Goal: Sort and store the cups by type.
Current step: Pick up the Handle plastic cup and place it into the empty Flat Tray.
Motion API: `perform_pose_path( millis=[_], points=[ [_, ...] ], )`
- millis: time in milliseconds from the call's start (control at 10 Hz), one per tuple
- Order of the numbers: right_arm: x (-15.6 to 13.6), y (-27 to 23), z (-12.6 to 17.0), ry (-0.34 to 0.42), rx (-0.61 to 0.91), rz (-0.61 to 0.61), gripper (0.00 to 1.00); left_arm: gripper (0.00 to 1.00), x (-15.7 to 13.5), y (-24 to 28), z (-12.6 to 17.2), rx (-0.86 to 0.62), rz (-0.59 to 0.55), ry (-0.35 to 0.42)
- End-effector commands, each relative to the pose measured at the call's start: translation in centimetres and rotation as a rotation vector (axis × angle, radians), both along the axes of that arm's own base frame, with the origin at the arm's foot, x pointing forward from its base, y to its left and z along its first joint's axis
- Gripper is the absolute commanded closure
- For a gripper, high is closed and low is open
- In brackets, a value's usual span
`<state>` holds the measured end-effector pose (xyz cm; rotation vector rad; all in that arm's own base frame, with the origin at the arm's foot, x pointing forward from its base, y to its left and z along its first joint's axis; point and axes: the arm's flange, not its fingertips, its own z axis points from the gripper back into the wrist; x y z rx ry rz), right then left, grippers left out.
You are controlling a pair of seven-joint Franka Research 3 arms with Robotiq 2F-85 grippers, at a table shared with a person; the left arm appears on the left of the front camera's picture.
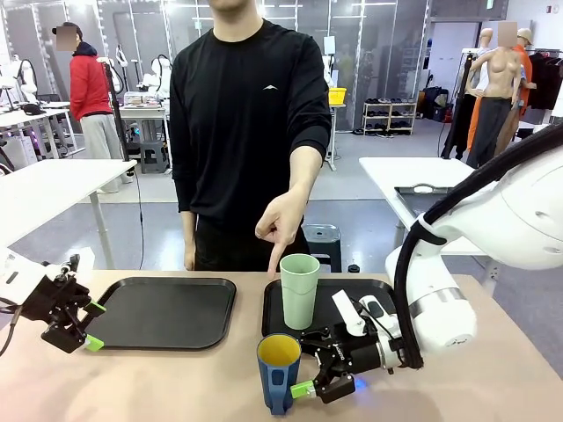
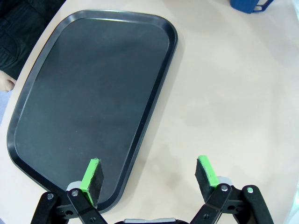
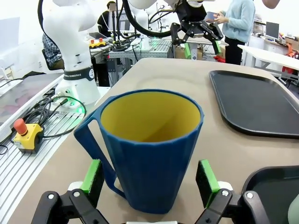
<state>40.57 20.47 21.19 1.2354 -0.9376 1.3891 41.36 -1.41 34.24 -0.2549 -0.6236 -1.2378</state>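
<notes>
Nearest the robot's edge of the table (image 1: pixel 176 387), the blue mug (image 1: pixel 279 373) is seen standing upright on the bare tabletop, just in front of the right tray (image 1: pixel 387 294) and outside it. Its yellow inside is visible from above and its handle is turned toward the robot. In the right wrist view the mug (image 3: pixel 152 149) is framed between the two green pads (image 3: pixel 92 176) of the right gripper (image 3: pixel 149 179); the jaws are spread wide, a gap is left on either side of the mug, and nothing is gripped. In the front view the right gripper (image 1: pixel 318 374) is held low over the table, just beside the mug on its right.

At the left, the left gripper (image 1: pixel 81 327) is held above the table near the outer edge of the left tray (image 1: pixel 163 312). Its jaws are likewise wide apart and nothing is held between them. In the left wrist view the left gripper (image 2: pixel 149 175) is seen over the tray's near rim (image 2: pixel 135 154), one pad over the tray and the other over bare table; a piece of the mug (image 2: pixel 250 5) is caught at the top edge.

Farther back, the tumbler (image 1: pixel 300 290) is seen standing upright on the right tray, near its left side. Just above its rim, the person's hand (image 1: pixel 280 227) is held with the index finger pointed down; whether the tumbler is touched cannot be told. The person is stood at the far side of the table.
</notes>
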Motion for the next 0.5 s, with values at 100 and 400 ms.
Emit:
perform_pose_path(
  millis=[100,400],
  points=[
    [0.3,1.8,-0.5,0.006,0.029,0.006,0.0,0.0,0.0,-0.1,-0.2,0.003,0.006,-0.008],
    [0.2,3.2,-1.0,0.01,0.047,0.019,0.0,0.0,0.0,-0.1,-0.2,0.003,0.006,-0.008]
  ],
)
